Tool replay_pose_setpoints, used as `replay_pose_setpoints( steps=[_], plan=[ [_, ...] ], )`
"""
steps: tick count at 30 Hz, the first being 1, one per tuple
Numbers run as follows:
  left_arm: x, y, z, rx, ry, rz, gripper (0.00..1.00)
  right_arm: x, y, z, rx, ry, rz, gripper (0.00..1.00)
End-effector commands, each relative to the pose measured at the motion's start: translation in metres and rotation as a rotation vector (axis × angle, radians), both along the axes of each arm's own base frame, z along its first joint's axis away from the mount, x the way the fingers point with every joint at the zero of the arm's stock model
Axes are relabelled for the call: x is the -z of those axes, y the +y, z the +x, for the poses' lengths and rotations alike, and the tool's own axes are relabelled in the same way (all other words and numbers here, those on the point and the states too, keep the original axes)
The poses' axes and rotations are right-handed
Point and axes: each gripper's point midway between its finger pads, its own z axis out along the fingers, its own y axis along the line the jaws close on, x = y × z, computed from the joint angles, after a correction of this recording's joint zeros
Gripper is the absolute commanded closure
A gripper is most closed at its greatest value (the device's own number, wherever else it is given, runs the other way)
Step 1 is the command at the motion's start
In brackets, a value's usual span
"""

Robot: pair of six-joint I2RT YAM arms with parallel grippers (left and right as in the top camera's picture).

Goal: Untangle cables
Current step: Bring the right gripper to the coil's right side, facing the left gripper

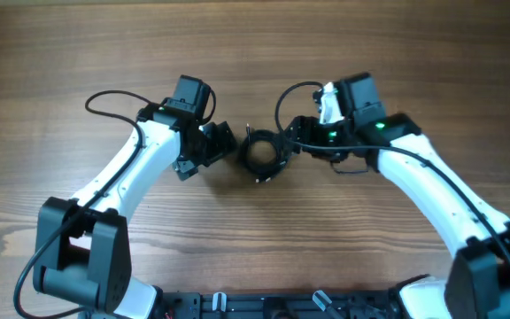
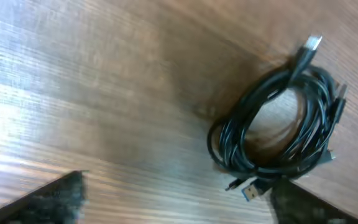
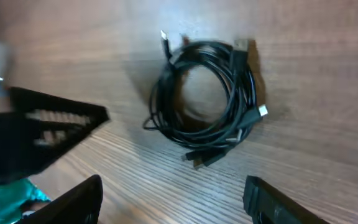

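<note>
Left hand (image 1: 222,142) and right hand (image 1: 292,142) are both hovering spread, gripping nothing; cables (image 1: 259,152) are lying coiled between them, near the middle of the counter (image 1: 255,53)

The wooden table (image 1: 255,53) fills every view, mid-brown, its grain running from 9 o'clock to 3 o'clock in the overhead view. A darker wavy figure shows in the wood toward 8 o'clock there. In the left wrist view the table (image 2: 73,93) carries pale glare toward 9 o'clock. In the right wrist view the table (image 3: 328,74) brightens toward 6 o'clock.
</note>
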Motion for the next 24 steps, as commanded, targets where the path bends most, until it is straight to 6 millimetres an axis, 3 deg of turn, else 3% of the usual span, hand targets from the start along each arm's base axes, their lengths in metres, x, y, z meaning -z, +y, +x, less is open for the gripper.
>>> replay_pose_setpoints(
  steps=[1,8,12,17,24],
  plan=[
    [0.011,-0.013,-0.005,0.019,0.036,-0.03,0.15,0.031,0.001,0.001,0.064,0.076,-0.082,0.26],
    [0.043,-0.042,-0.018,0.006,0.13,-0.032,0.24,0.033,0.002,0.002,0.086,0.093,-0.076,0.25],
    [0.045,-0.045,-0.012,-0.033,0.12,-0.043,0.37,0.033,0.002,0.002,0.086,0.093,-0.076,0.25],
    [0.047,-0.049,-0.001,-0.035,0.078,-0.055,0.34,0.033,0.002,0.002,0.083,0.091,-0.077,0.25],
    [0.049,-0.048,-0.003,-0.057,0.095,-0.051,0.49,0.033,0.002,0.001,0.083,0.092,-0.077,0.25]
  ],
)
